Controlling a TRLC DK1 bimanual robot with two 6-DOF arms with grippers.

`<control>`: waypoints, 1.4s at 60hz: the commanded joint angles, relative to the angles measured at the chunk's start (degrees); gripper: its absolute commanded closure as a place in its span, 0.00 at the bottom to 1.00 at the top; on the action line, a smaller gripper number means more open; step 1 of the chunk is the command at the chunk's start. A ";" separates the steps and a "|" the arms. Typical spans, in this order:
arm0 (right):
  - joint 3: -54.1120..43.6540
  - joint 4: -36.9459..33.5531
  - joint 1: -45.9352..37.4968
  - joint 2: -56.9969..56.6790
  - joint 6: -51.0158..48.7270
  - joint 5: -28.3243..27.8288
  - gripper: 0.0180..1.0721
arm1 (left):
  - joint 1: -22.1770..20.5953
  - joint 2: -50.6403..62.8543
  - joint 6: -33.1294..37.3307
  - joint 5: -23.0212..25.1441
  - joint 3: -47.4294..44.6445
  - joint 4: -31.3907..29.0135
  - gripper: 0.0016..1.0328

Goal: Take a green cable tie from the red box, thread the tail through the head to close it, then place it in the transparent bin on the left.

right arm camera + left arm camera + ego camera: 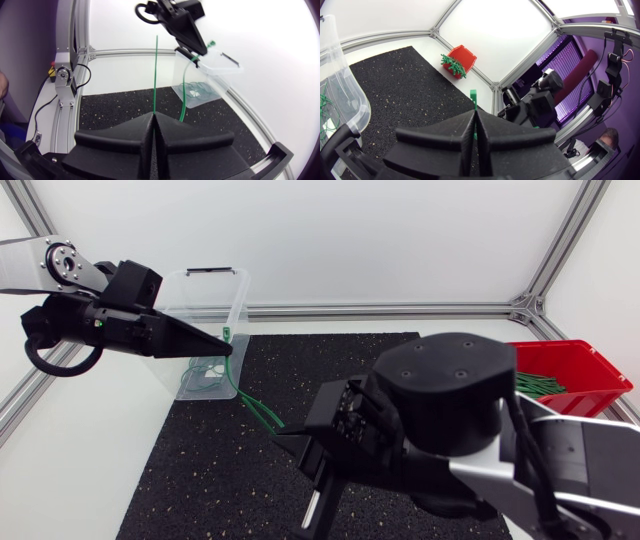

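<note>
Both matte black grippers pinch one thin green plastic cable tie [156, 75]: left gripper [227, 345] on its head beside the rim of the clear plastic bin [205, 305] at far left, right gripper [154, 117] on its tail near centre. Taking it from the red plastic box [590, 370], far right, looks done; threading and binning remain, I judge.

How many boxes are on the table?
2. The red box sits at the right, holding green cable ties. The transparent bin stands at the left, beside the left gripper. The right arm hides part of the table, so another could be hidden.
</note>
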 commanded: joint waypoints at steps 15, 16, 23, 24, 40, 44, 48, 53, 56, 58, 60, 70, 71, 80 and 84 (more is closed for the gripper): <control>8.91 -6.19 -11.26 11.05 6.66 -18.65 0.95 | -1.60 -5.25 0.62 -0.01 -4.31 4.93 0.97; 9.26 -6.63 -11.26 11.23 6.66 -19.35 0.95 | -1.60 -5.60 0.62 -0.19 -4.66 5.46 0.97; 11.37 -8.83 -10.82 11.49 7.01 -21.55 0.95 | -1.51 -8.68 0.27 -1.51 -7.65 10.73 0.97; 11.55 -9.01 -10.82 11.49 7.01 -21.73 0.95 | -1.43 -9.03 0.18 -1.77 -8.00 11.43 0.97; 13.48 -11.29 -10.56 12.90 7.36 -25.86 0.95 | -6.79 -25.90 -30.58 -22.60 -30.06 69.00 0.97; 13.22 -10.85 -10.82 13.95 7.36 -26.38 0.95 | -8.90 -27.92 -32.25 -23.92 -32.61 73.40 0.97; 13.04 -10.24 -12.23 14.74 7.36 -27.53 0.95 | -10.57 -28.19 -30.49 -25.85 -33.05 73.49 0.97; 12.96 -10.15 -13.72 14.74 7.36 -29.20 0.95 | -12.94 -29.94 -26.01 -28.93 -35.16 74.19 0.97; 12.60 -10.15 -14.25 14.30 7.36 -30.43 0.95 | -14.08 -30.91 -24.96 -30.33 -36.57 75.42 0.97; 12.52 -9.97 -14.51 13.95 7.36 -30.60 0.95 | -14.17 -31.44 -24.52 -30.51 -37.27 76.21 0.97; 12.60 -10.15 -15.22 13.95 7.45 -31.13 0.95 | -14.26 -31.79 -23.55 -30.60 -37.97 76.91 0.97; 12.08 -9.97 -17.94 13.78 8.24 -34.12 0.95 | -16.63 -33.11 -19.68 -34.73 -41.75 81.04 0.97; 12.08 -9.88 -18.03 13.86 8.24 -34.38 0.95 | -16.89 -33.28 -19.60 -35.08 -42.02 81.48 0.97; 12.16 -9.88 -19.08 15.18 8.15 -35.61 0.95 | -18.48 -33.72 -18.63 -37.01 -44.04 85.53 0.97; 11.90 -9.80 -19.26 15.45 8.15 -36.49 0.95 | -18.74 -33.64 -16.87 -37.80 -45.09 87.46 0.97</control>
